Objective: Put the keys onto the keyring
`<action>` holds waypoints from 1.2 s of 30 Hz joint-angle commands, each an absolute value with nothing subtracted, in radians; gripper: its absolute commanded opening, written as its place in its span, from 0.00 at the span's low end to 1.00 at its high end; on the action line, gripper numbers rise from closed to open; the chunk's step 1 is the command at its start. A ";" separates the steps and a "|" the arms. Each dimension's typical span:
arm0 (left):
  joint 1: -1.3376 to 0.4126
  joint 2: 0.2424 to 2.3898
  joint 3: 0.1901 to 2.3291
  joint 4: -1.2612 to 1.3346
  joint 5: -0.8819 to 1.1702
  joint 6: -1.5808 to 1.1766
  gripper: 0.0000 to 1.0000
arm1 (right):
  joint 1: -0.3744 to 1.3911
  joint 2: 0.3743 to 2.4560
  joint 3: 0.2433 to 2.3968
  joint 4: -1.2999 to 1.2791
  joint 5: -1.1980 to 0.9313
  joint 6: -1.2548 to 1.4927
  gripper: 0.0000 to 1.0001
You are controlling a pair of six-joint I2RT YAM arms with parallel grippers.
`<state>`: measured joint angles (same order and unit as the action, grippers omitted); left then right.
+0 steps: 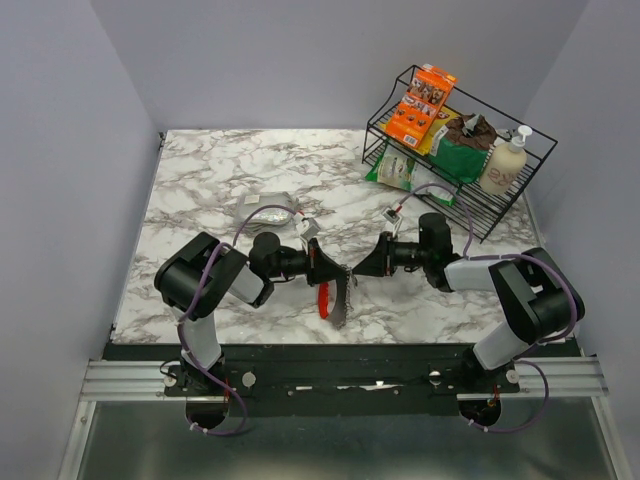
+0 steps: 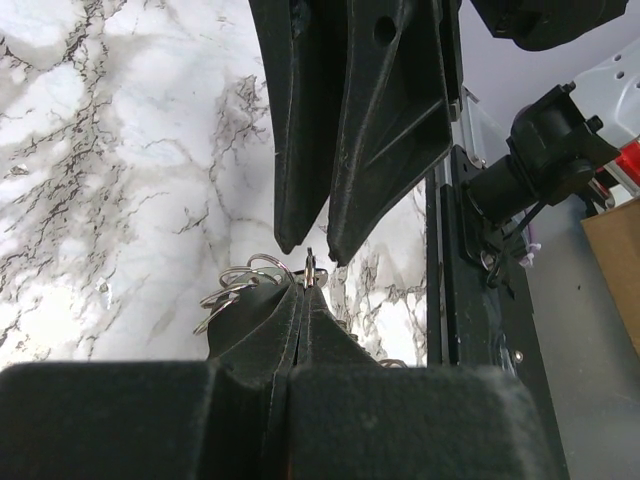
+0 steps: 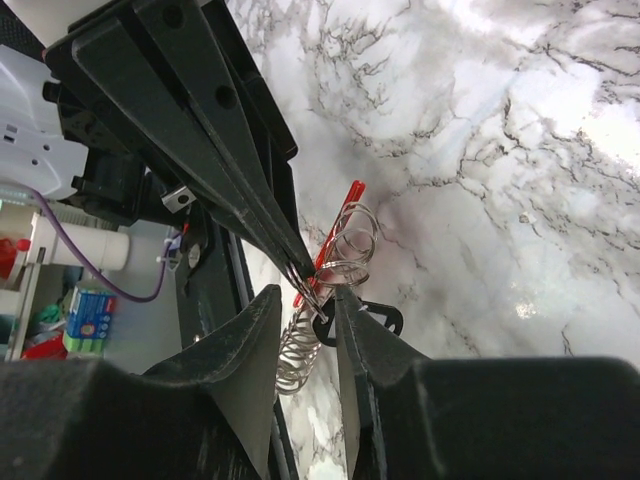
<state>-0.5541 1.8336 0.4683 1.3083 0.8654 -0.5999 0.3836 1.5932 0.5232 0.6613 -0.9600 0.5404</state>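
Two robot arms meet over a marble table (image 1: 220,180), their tips almost nose to nose at the keyring (image 1: 326,298).

The keyring hangs in the air above the table. Its red strip and a silver-grey piece dangle straight down, and its silver rings run all the way down its right side.

The left gripper (image 2: 303,292) comes in from the left of the keyring. Its fingers are pressed together and pinch one silver ring at the very top of the bundle.

The right gripper (image 3: 308,305) comes in from the right of the keyring. Its jaws stand apart with a narrow gap, one finger on each side of the pinched ring.

The key (image 3: 323,328) shows only as a small dark looped head just beside the keyring's rings, between the right fingers and partly hidden by one of them. Whether those fingers touch it cannot be told.

Far behind and to the right of the keyring stands a black wire rack (image 1: 480,232). It holds an orange box (image 1: 422,103), a green packet (image 1: 460,155) and a pump bottle (image 1: 503,165).
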 commanded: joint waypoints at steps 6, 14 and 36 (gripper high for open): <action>-0.554 1.795 0.463 1.686 0.896 -0.597 0.00 | 0.373 1.595 0.480 0.778 -1.022 0.568 0.32; -0.555 1.784 0.460 1.686 0.900 -0.601 0.00 | 0.373 1.614 0.480 0.821 -1.042 0.601 0.18; -0.555 1.740 0.449 1.686 0.907 -0.595 0.00 | 0.373 1.649 0.459 0.842 -1.055 0.609 0.01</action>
<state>-0.5541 1.7817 0.4561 1.3067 0.8822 -0.5999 0.3775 1.6234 0.4767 0.8192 -1.0370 0.6205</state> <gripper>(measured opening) 0.007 0.012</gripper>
